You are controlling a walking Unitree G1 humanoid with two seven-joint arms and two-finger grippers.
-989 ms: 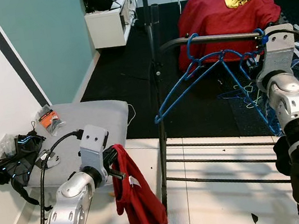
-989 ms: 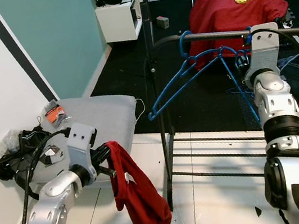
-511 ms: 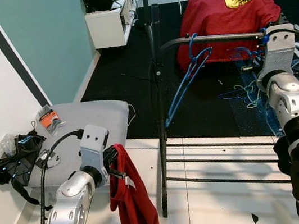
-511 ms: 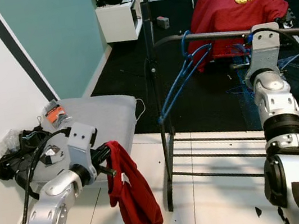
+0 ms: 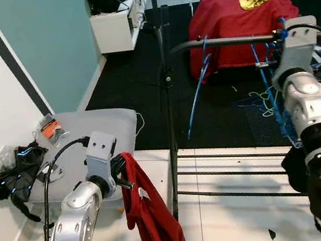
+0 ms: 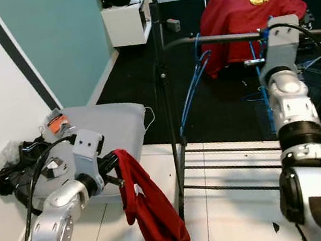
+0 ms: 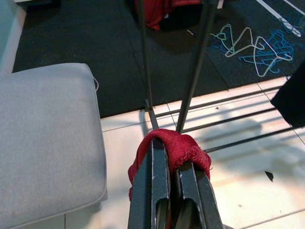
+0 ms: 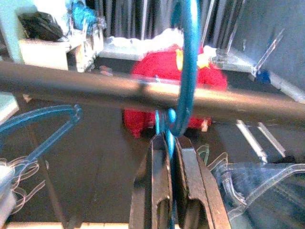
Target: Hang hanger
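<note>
behind rail (image 5: 227, 41): red-draped furniture (image 5: 236, 17); loose hangers (image 7: 252, 43) on floor.

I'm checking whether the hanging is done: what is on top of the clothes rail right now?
Two blue hangers hook over the rail: one hangs free, the other's hook sits over it while the right gripper pinches its neck. The gripper's casing covers the rail beyond.

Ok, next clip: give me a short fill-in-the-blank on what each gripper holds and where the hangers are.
1. The left gripper is shut on a ____ cloth.
2. The right gripper grips a blue ____ hooked over the rail.
3. Another hanger hangs from the ____.
4. The pad on the floor is ____.

Missing words: red; hanger; rail; black
</note>
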